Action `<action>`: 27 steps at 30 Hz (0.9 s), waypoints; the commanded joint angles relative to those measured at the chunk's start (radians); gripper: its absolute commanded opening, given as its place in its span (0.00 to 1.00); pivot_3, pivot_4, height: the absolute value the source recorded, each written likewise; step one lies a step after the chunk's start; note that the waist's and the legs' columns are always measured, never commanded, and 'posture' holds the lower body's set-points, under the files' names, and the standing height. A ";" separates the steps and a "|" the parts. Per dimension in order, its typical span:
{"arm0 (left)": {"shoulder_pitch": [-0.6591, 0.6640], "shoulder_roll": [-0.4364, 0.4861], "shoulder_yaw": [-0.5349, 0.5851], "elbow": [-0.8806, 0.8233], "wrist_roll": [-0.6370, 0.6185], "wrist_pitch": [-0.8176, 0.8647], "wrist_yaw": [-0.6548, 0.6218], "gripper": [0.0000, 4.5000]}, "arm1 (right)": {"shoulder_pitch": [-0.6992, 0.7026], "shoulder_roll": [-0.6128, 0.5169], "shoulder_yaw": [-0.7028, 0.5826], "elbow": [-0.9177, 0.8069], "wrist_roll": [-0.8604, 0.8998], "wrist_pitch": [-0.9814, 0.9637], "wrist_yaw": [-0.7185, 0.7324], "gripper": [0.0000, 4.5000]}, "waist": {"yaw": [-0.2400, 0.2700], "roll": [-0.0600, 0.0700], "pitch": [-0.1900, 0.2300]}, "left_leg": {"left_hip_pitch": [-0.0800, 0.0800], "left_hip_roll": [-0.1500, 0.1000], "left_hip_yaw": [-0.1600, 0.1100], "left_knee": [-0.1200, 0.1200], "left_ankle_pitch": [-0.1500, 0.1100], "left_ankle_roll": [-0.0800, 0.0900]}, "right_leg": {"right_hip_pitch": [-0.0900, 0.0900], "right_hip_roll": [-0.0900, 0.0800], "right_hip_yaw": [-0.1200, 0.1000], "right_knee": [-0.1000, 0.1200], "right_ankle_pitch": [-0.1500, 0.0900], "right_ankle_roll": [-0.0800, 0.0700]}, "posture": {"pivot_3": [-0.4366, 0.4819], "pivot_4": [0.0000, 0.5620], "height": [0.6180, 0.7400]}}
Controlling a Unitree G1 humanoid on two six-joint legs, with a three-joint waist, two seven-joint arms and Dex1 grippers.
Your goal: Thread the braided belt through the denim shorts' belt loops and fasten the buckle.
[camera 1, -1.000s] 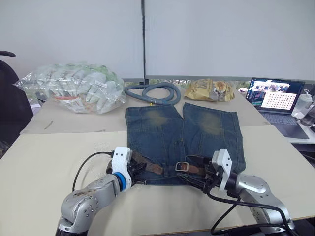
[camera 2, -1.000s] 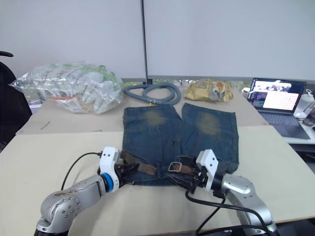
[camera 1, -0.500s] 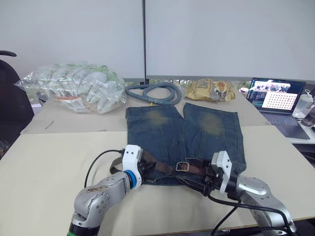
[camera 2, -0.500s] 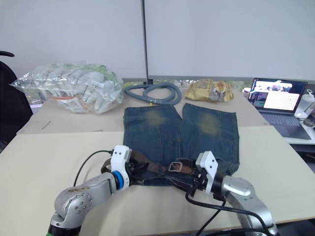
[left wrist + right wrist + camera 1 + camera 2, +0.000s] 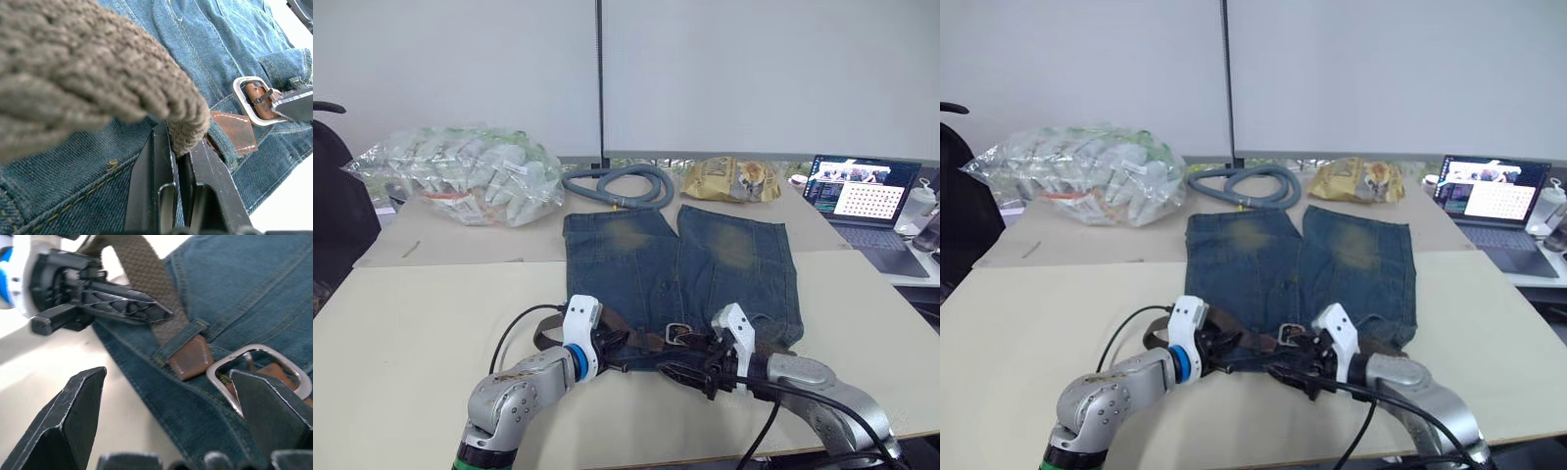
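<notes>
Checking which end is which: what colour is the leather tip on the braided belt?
Reddish-brown leather tip with pale stitching; clearest in the right wrist view.

Faded blue denim shorts (image 5: 685, 264) with yellowish-tan leg patches carry a greyish-taupe braided belt (image 5: 146, 279) with reddish-brown leather tip and silvery buckle (image 5: 254, 100).

Even, diffuse light falls from above; shadows under the blue denim shorts (image 5: 680, 279) on the pale beige bench (image 5: 431, 323) are faint and soft. The clear plastic bag of packets (image 5: 460, 186) carries small white glints, and the open laptop's screen (image 5: 859, 188) glows. In the left wrist view the greyish-taupe braided belt (image 5: 83, 73) nearest the lens is blurred, while the silvery rectangular metal buckle (image 5: 257, 100) stays sharp.
</notes>
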 commanded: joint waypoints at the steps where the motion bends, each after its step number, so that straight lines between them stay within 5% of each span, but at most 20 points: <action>1: 0.010 -0.011 -0.002 -0.030 0.008 0.007 -0.005 0.00 | -0.008 0.001 0.007 -0.043 0.048 0.063 0.005 0.99 | -0.001 0.000 0.000 | 0.000 0.000 0.000 0.000 0.000 0.000 | 0.000 0.000 0.000 0.000 0.000 0.000 | 0.48 0.27 1.00; 11: 0.011 -0.050 -0.001 -0.022 0.034 -0.007 0.005 0.00 | -0.020 -0.056 0.035 -0.076 0.047 0.116 0.024 0.99 | -0.001 -0.001 0.000 | 0.000 0.000 0.000 0.001 -0.001 0.002 | 0.000 0.000 0.001 0.000 0.000 0.000 | 0.48 0.27 1.00; 27: 0.020 -0.061 -0.001 -0.022 0.059 -0.005 -0.020 0.00 | -0.041 0.040 -0.032 -0.031 0.074 0.178 -0.120 0.99 | -0.002 -0.001 -0.001 | 0.000 0.000 0.000 0.001 -0.001 0.002 | 0.000 0.001 0.002 0.001 0.000 0.000 | 0.48 0.27 1.00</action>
